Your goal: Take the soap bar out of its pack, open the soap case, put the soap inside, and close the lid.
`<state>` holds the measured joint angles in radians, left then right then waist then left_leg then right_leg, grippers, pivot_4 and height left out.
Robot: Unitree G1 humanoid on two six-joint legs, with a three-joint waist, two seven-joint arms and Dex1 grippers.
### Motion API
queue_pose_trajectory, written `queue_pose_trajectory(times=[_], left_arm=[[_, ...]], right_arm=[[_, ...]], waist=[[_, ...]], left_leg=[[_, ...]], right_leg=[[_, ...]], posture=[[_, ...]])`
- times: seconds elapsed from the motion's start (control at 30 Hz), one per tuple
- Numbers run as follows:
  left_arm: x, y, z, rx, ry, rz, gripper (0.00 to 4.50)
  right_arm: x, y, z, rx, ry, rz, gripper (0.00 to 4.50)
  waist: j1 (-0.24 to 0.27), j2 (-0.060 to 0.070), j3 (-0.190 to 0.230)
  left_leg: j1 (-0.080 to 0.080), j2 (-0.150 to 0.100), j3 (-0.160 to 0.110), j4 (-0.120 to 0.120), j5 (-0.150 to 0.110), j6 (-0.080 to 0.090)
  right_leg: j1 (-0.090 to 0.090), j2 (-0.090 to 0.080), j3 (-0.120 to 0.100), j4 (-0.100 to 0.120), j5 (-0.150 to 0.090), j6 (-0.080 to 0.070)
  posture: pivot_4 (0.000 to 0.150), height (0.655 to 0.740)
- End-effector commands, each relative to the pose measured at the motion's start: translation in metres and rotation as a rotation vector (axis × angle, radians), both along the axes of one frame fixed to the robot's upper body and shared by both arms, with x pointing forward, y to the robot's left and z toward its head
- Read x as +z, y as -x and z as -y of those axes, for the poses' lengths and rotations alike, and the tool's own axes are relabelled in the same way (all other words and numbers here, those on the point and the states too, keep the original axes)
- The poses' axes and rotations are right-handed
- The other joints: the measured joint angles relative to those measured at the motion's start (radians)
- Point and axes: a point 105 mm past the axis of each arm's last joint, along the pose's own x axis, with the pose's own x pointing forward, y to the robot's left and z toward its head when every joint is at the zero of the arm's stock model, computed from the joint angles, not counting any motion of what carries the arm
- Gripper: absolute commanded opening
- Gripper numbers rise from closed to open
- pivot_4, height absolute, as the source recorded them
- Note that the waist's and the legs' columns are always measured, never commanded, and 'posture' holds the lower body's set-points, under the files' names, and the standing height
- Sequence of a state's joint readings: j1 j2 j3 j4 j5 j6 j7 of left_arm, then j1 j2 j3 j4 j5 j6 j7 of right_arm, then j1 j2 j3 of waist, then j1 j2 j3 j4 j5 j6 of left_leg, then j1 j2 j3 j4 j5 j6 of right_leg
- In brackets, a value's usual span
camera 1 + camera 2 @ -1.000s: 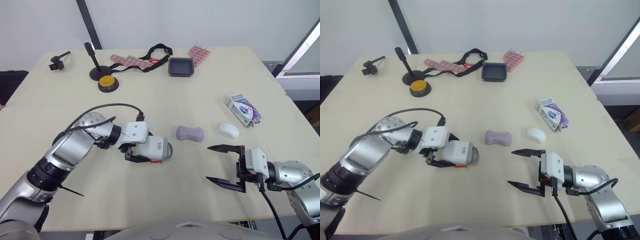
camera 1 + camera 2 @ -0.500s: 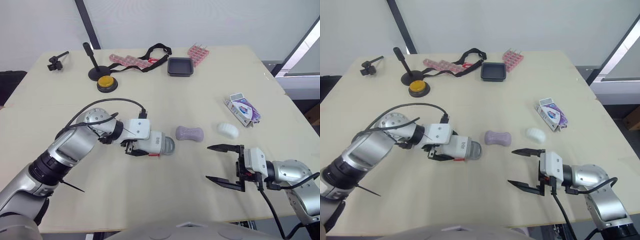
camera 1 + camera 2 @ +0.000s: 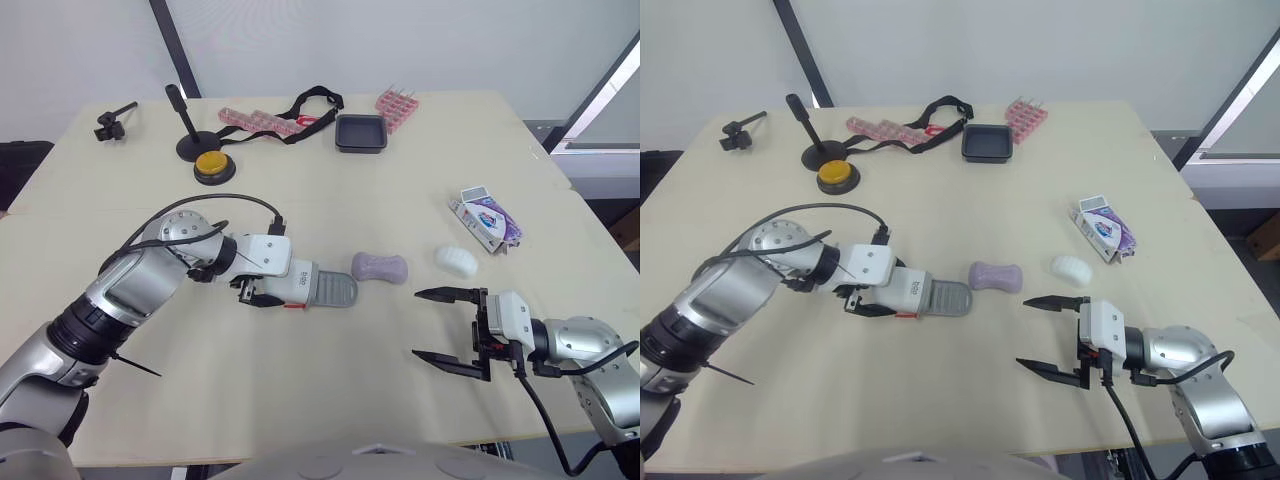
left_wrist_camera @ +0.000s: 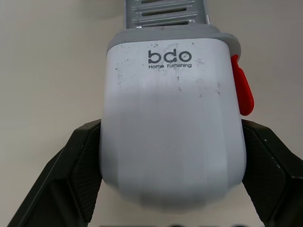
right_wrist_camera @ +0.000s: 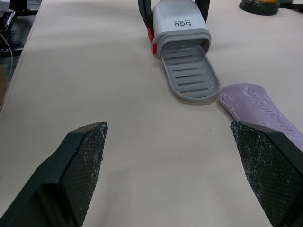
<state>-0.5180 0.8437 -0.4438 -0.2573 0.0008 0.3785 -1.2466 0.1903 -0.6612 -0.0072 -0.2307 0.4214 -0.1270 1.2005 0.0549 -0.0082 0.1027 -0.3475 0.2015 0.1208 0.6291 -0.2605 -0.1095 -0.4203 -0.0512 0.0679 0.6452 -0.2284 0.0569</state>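
The white soap case is held tilted, its open end down toward the table, and its grey slotted tray is slid out toward the purple soap bar. My left gripper is shut on the white shell of the case, one finger on each side. The tray's tip stops just short of the soap. A white rounded piece lies to the right of the soap, and the printed soap pack is beyond it. My right gripper hovers open and holds nothing, to the right of the soap.
At the back of the table are a yellow button, a black stand, a black strap, pink strips, a black square dish and a small black clamp. The table's front edge is close below my right gripper.
My left gripper has drawn the case slightly left, away from the purple soap, and the case now is tilted with its grey tray slid out. The right gripper has not moved.
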Motion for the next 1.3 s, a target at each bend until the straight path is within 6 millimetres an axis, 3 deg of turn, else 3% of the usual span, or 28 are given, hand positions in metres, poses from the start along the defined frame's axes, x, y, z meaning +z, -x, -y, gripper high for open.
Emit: queue_pose_trajectory(times=[0.03,0.4,0.6,0.9,0.97,1.3], left_arm=[[0.007,-0.004,-0.011,0.006,-0.013,0.040,3.47],[0.011,-0.014,-0.036,0.032,0.057,0.042,3.47],[0.002,-0.005,-0.038,0.006,0.075,-0.016,3.47],[-0.010,-0.008,-0.043,0.024,0.083,-0.029,3.47],[-0.011,-0.009,-0.044,0.026,0.085,-0.028,4.49],[-0.002,-0.008,-0.044,0.027,0.115,-0.040,4.49]], right_arm=[[0.005,-0.002,0.001,0.006,-0.001,0.017,4.49],[0.007,-0.005,0.002,-0.002,-0.008,0.014,4.49],[0.007,-0.005,0.002,0.001,-0.001,0.012,4.49],[0.004,-0.002,0.005,-0.002,0.011,0.007,4.49],[0.004,-0.002,0.006,-0.002,0.013,0.005,4.50],[0.002,-0.003,0.008,-0.005,0.016,0.005,4.50]], waist=[[-0.001,0.000,0.000],[0.000,0.000,0.000],[0.000,0.000,0.000],[0.000,0.000,0.001],[0.000,0.000,0.001],[-0.001,-0.001,0.001]], left_leg=[[0.000,0.000,0.000,-0.001,0.000,0.000],[0.000,0.000,0.000,-0.004,0.001,-0.001],[0.000,0.000,0.000,-0.005,0.001,-0.001],[0.001,0.000,0.000,-0.005,0.001,-0.001],[0.002,0.000,0.000,-0.005,0.001,-0.001],[0.003,0.000,0.000,-0.007,0.001,-0.001]], right_leg=[[0.000,0.000,0.000,0.000,0.000,0.000],[0.000,0.000,-0.001,-0.003,0.000,0.000],[0.000,0.000,-0.002,-0.005,0.000,0.001],[0.001,0.000,-0.002,-0.005,0.000,0.001],[0.001,0.000,-0.002,-0.005,0.000,0.000],[0.002,0.000,-0.002,-0.006,0.000,0.000]], posture=[[0.150,0.7291],[0.150,0.7291],[0.150,0.7291],[0.150,0.7291],[0.150,0.7291],[0.150,0.7291]])
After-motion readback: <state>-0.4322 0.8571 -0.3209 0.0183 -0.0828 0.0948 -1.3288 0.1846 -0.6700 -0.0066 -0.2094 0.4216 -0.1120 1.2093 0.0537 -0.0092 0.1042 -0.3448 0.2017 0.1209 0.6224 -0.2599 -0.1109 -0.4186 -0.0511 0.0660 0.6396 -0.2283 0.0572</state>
